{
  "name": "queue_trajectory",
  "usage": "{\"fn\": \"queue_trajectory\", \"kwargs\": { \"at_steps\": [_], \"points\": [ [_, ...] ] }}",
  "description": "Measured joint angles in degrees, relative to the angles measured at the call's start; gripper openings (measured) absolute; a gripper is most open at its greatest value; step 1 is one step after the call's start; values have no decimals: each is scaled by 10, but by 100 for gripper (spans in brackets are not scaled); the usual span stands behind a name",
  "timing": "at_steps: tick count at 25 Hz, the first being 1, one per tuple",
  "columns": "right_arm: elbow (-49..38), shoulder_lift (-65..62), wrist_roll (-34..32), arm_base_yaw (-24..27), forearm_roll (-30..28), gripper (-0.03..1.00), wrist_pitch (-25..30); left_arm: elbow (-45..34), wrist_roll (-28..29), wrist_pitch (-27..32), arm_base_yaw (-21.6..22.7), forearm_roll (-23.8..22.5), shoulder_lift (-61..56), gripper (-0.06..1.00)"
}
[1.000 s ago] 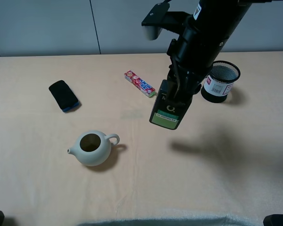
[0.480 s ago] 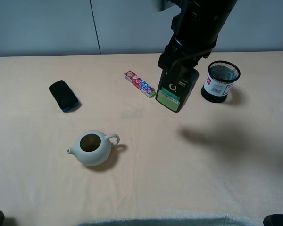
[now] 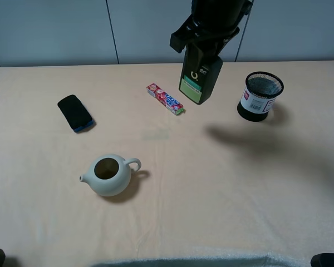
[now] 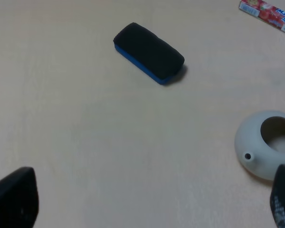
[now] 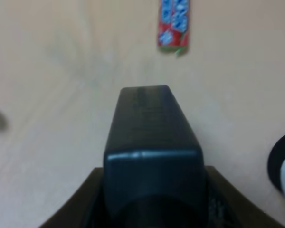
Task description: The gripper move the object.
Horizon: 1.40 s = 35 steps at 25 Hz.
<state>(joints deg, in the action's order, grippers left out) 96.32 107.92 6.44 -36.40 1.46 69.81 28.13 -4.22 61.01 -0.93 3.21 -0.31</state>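
Bottle (image 3: 200,78) hangs off the table (image 3: 222,211) near the far edge, btwn the candy pack (image 3: 165,99) and the mesh cup (image 3: 260,95), touching neither. Right gripper (image 3: 205,40) pinches it from above, jaws clamped on its upper part (pump top hidden by the arm). Left gripper (image 4: 149,199) has jaws spread wide over bare cloth, w/ the teapot (image 3: 108,175) near one fingertip and the black block (image 3: 75,113) further off. Bare cloth runs across the near half, right of the teapot.
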Motion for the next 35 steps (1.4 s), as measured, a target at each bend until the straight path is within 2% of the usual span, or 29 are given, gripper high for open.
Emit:
{"fn": "queue_trajectory", "kwargs": {
  "at_steps": [14, 27, 35],
  "points": [
    [110, 108, -1, 43, -5, 30, -2, 0, 0, -1, 0, 0, 0, 99],
    [210, 218, -2, 58, -9, 30, -37, 0, 0, -1, 0, 0, 0, 99],
    [223, 250, -2, 59, -8, 30, -80, 0, 0, -1, 0, 0, 0, 99]
  ]
}}
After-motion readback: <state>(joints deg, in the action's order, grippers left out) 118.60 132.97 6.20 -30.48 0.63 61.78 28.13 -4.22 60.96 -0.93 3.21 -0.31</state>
